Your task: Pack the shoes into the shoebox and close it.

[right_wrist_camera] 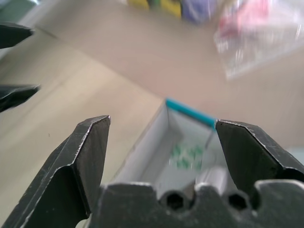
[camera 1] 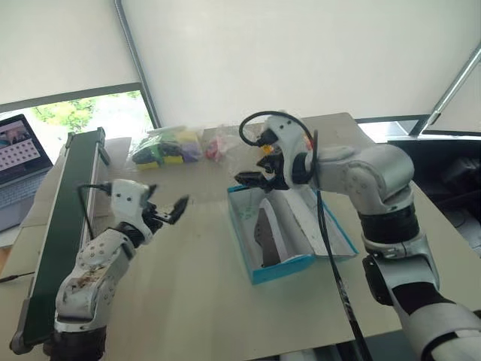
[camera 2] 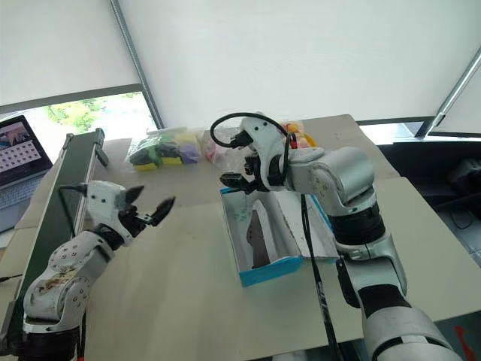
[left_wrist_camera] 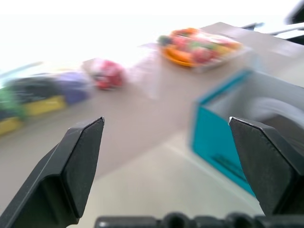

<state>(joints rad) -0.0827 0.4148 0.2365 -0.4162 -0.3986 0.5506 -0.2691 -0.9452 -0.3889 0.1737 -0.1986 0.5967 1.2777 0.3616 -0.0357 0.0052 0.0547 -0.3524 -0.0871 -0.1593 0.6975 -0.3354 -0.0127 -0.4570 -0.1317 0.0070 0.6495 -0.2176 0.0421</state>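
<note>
The blue shoebox (camera 1: 282,268) stands open on the middle of the table, its lid (camera 1: 308,214) folded out to the right. A shoe (camera 1: 267,233) lies on its side inside, dark tread facing left. My right gripper (camera 1: 250,180) hovers over the far end of the box, open and holding nothing. The right wrist view looks between its fingers (right_wrist_camera: 162,121) down at the box's far wall (right_wrist_camera: 190,111). To the left of the box my left gripper (camera 2: 150,201) hangs over bare table, open and empty. Its wrist view shows the box's blue corner (left_wrist_camera: 218,147) ahead on the right.
Clear bags of colourful items (camera 1: 165,147) and a pink one (camera 1: 218,143) lie at the table's back edge, with an orange tray (camera 2: 297,135) behind the right arm. A dark green conveyor (camera 1: 64,226) runs along the left side. A laptop (camera 1: 19,158) sits beyond it.
</note>
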